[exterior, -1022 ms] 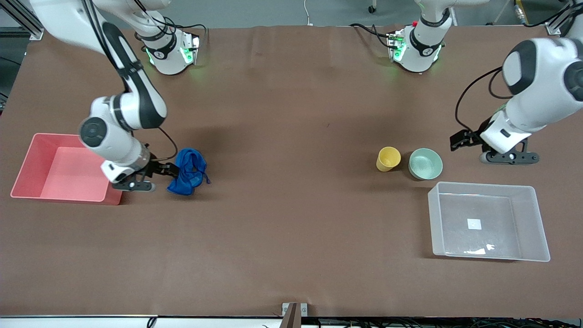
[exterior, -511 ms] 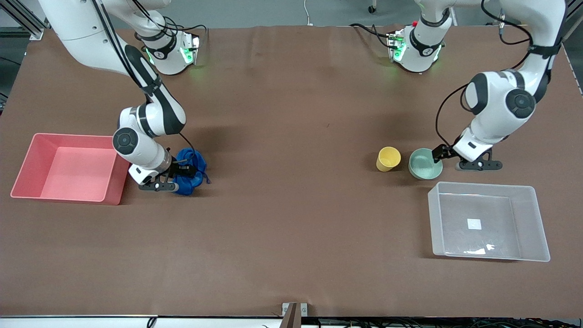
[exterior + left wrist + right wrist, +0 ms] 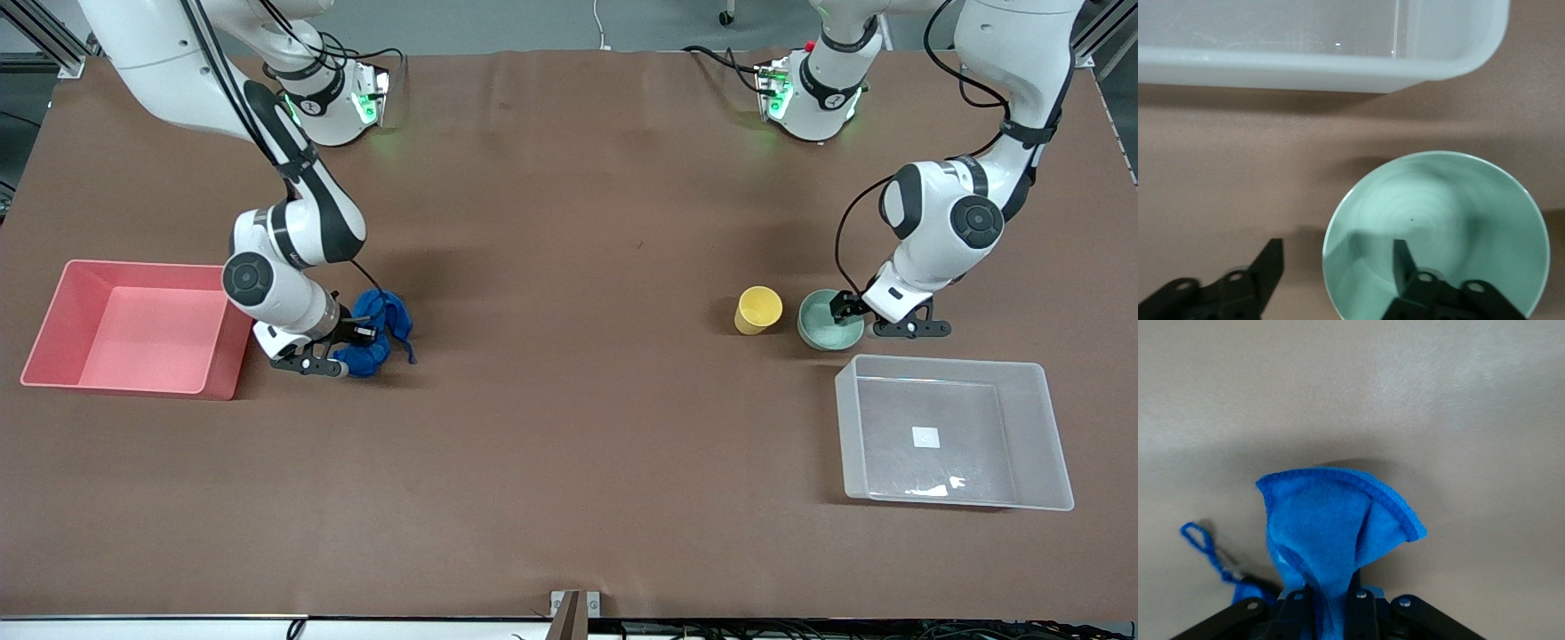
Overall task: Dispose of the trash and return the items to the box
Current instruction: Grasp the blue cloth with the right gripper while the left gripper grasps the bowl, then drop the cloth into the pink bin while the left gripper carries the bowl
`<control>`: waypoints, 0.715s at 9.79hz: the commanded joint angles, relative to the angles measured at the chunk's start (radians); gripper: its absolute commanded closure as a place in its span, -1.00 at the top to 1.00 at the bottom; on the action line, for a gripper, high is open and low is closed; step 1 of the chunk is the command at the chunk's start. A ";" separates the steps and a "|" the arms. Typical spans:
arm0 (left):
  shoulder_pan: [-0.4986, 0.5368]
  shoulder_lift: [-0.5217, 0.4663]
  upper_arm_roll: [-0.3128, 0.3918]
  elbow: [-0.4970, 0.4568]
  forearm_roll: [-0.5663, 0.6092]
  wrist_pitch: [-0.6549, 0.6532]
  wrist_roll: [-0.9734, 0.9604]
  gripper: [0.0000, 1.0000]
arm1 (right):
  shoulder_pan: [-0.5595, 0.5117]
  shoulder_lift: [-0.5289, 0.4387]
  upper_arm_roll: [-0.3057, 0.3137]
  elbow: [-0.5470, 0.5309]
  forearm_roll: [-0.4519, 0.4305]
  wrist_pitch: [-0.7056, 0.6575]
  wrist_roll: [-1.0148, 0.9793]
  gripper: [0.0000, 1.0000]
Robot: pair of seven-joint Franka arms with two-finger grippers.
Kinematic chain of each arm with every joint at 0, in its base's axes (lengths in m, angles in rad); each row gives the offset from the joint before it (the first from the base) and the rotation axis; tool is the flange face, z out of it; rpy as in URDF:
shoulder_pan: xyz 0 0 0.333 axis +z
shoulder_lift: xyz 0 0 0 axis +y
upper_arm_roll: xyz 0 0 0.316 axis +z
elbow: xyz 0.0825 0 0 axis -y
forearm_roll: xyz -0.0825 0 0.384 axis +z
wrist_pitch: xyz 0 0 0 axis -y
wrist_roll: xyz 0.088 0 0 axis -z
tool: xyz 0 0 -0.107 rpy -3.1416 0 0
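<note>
So far nothing is put away: the right pincer (image 3: 348, 344) pinches the cloth (image 3: 378, 331) low beside the pink bin (image 3: 53, 329), the left pincer (image 3: 855, 318) straddles the bowl's (image 3: 822, 326) rim unclosed, and the cup (image 3: 757, 310) stands beside the bowl near the empty box (image 3: 1036, 378).

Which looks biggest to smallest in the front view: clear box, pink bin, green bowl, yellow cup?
1. clear box
2. pink bin
3. green bowl
4. yellow cup

The box is nearest the camera, which may flatter it slightly.
</note>
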 commanded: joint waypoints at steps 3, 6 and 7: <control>0.000 0.032 0.000 -0.002 -0.001 0.031 0.014 -0.99 | -0.161 -0.262 -0.067 0.184 -0.003 -0.437 -0.194 -0.99; 0.000 -0.119 0.000 -0.039 -0.003 -0.062 0.020 -0.99 | -0.160 -0.276 -0.356 0.182 -0.004 -0.405 -0.596 -0.99; 0.000 -0.205 0.001 -0.020 -0.003 -0.199 0.020 -0.99 | -0.164 -0.265 -0.401 0.174 -0.004 -0.375 -0.689 -0.99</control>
